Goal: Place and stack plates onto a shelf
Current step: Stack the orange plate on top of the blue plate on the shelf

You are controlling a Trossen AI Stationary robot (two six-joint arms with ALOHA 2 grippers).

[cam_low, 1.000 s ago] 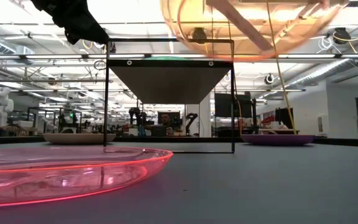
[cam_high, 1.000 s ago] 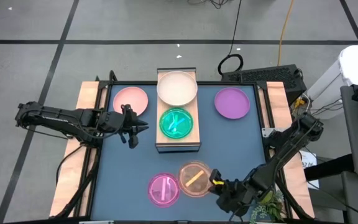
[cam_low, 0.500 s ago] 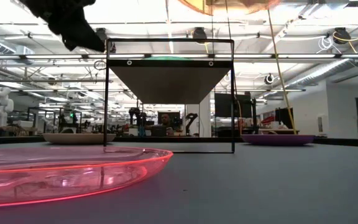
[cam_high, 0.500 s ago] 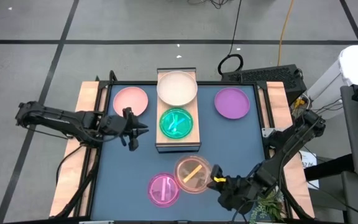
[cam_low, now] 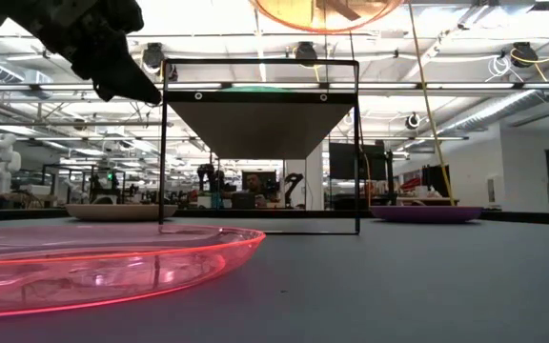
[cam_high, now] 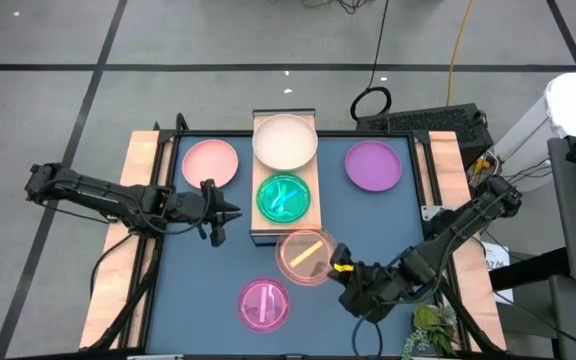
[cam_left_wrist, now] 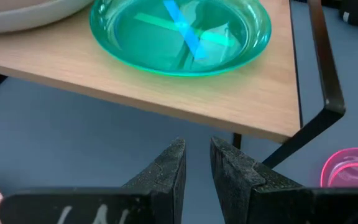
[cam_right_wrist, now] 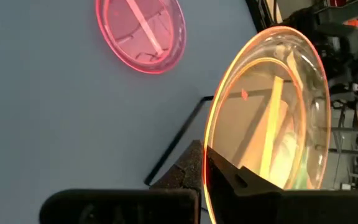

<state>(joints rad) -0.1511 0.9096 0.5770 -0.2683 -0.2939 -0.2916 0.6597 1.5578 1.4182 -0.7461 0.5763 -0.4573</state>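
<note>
- The right gripper has its fingers clenched on the rim of the orange plate, holding it in the air just off the near end of the shelf; in the right wrist view the orange plate stands on edge between the fingers.
- In the low view the orange plate shows at the top, above the shelf's dark frame.
- The left gripper hovers just beside the shelf's left edge, holding nothing; its fingers are slightly parted, with a narrow gap between them.
- On the shelf lie 2 plates: the cream plate at the far end and the green plate nearer the middle.
- On the table the pink plate lies left of the shelf and the purple plate right of it.
- The magenta plate lies on the table near its front edge, apart from the shelf.
</note>
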